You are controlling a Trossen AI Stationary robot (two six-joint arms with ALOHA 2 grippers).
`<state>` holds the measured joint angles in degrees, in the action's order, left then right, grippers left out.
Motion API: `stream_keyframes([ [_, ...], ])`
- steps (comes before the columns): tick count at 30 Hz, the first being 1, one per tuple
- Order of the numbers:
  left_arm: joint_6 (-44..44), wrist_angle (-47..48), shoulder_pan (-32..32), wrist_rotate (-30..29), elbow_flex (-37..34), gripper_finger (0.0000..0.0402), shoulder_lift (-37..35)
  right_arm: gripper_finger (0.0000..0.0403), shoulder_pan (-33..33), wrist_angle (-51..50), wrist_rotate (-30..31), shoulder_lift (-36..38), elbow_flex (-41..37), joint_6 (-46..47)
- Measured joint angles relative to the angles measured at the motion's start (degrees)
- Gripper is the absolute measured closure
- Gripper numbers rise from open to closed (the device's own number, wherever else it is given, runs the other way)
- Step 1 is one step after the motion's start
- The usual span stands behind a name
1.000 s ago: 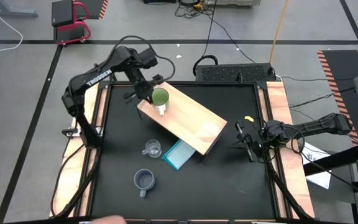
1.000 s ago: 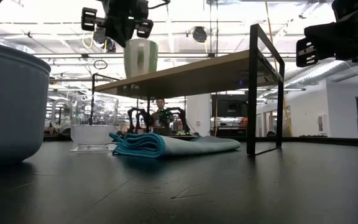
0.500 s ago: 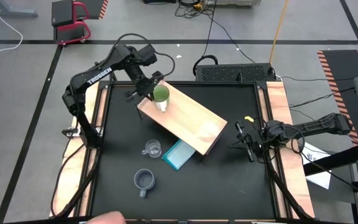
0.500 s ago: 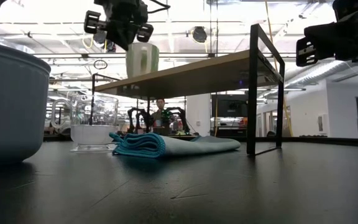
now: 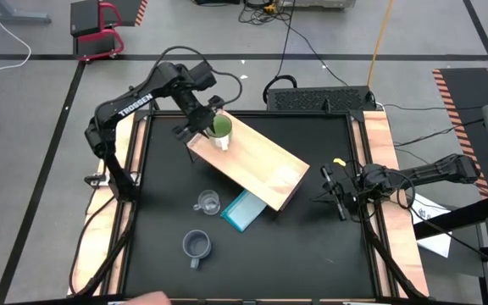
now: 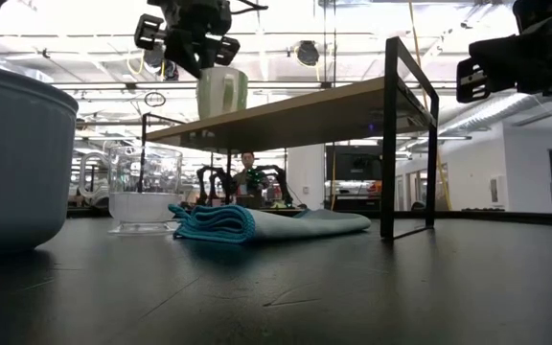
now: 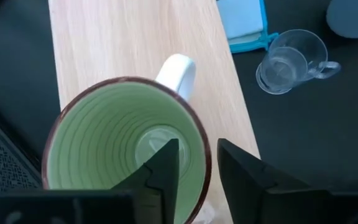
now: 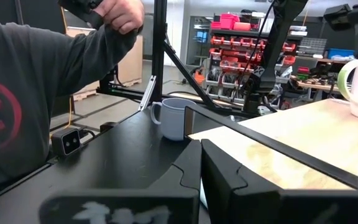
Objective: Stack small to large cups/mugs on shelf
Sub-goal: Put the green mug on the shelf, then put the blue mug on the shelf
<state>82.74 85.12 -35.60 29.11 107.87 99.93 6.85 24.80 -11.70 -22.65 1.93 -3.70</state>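
Bare shelf (image 5: 257,161) board from beside the lime-green mug (image 5: 219,130) to the near end; under and beside that near end, blocked by the blue cloth (image 5: 243,210); just beside it the glass cup (image 5: 207,202); nearer the front edge the grey-blue mug (image 5: 196,246); open black table (image 5: 312,254) elsewhere.

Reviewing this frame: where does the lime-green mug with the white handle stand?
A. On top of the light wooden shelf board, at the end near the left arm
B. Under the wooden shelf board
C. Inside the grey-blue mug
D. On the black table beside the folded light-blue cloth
A: the lime-green mug with the white handle stands upright on the light wooden shelf board, with the left gripper right at it.
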Motion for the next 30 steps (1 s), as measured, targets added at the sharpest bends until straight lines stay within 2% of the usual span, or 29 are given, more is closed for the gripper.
stream_keyframes([
  [11,-3.4,-5.56,2.87,0.47,0.0,0.0284,-6.53,0.0403,-0.01,-0.66,0.0,-0.15,-0.02,0.0],
  [19,-8.96,-4.34,4.83,12.87,0.0,0.0287,-9.64,0.0403,-0.02,-0.71,-0.02,-0.3,-0.02,-0.02],
  [22,-8.7,-3.11,5.08,14.76,0.0,0.0315,-10.44,0.0403,0.0,-1.04,-0.02,-0.54,-0.02,-0.02],
  [26,-9.81,-3.3,5.16,14.6,0.0,0.0384,-11.3,0.0403,-0.02,-1.1,-0.04,-0.79,0.0,0.0],
  [30,-12.35,-3.07,4.17,14.63,-0.03,0.0396,-11.67,0.0403,-0.02,-1.08,-0.04,-0.79,-0.01,0.0],
])
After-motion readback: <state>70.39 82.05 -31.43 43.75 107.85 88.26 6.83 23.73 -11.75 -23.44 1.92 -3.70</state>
